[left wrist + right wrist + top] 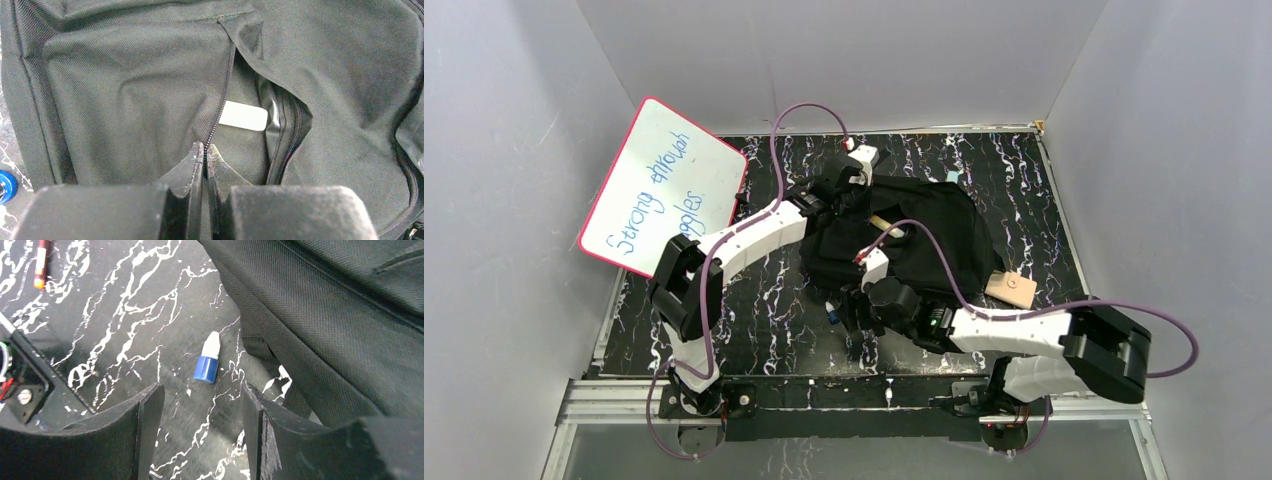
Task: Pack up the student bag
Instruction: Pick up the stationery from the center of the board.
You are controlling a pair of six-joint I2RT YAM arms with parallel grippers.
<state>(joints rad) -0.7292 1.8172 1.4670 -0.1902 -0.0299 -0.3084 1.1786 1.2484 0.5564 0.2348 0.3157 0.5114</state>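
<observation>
The student bag (924,235), a black fabric backpack, lies in the middle of the table. Its pocket opening gapes, and a white label (243,115) shows inside it. My left gripper (205,150) is shut on the zipper edge of the student bag (130,90), at the bag's far left side (839,198). My right gripper (200,390) hangs open over the bare table just off the bag's near edge (854,310), with nothing between its fingers. A small blue and white capped item (206,364) lies on the table just ahead of the right fingers.
A red-edged whiteboard (664,190) with blue writing leans at the left wall. A tan wooden block (1011,290) sits right of the bag. The white label lies inside the open pocket of the bag. A red-orange marker (41,262) lies on the table.
</observation>
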